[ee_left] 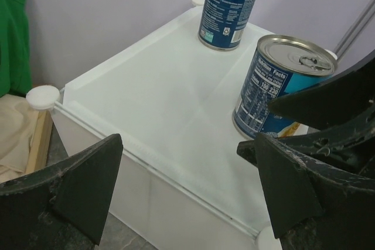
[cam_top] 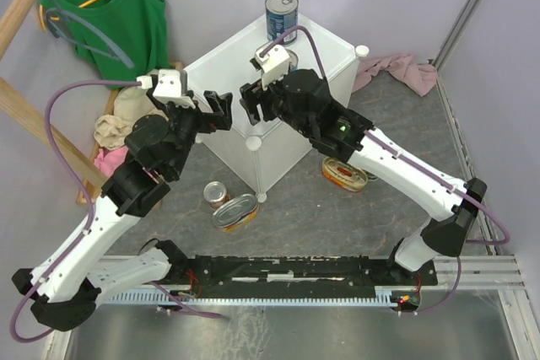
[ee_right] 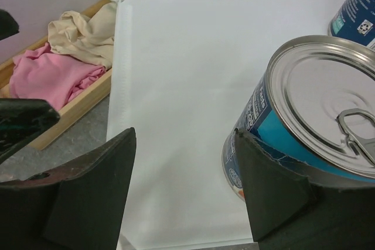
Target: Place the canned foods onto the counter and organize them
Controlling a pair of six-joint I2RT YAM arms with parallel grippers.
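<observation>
two blue cans on the counter, tins down on the table

the counter point(cam_top: 224, 73) stood in the middle of the grey table point(cam_top: 295, 208), and the left arm reached over its near left edge, the right arm over its near right edge. two blue cans stood upright on its white top. the far can point(cam_top: 282, 14) was at the back corner. the near can point(ee_left: 284, 86) was closer in along the right side, apart from the first.

the left gripper point(ee_left: 187, 168) was spread wide and held nothing, with only bare counter top between its fingers. the right gripper point(ee_right: 184, 162) faced it, and their tips were close together in the top view. its fingers also stood apart, with nothing but white top between them. the near can stood just past the finger point(ee_right: 275, 197) on the right of its wrist view, outside the gap. whether that finger touched the can could not be told.

on the table off the counter's near corner, a small orange-red can point(cam_top: 217, 195) stood upright just beside an oval tin point(cam_top: 235, 212) with its silvery lid up. a second oval tin point(cam_top: 344, 173) lay by the counter's right side, partly under the right arm, showing red and yellow.

a green top point(cam_top: 118, 14) hung at far left. a wooden tray point(ee_right: 76, 106) below it held pink and beige clothes point(ee_right: 53, 68). a pink cloth point(cam_top: 396, 69) lay on the table behind the counter at right.
</observation>
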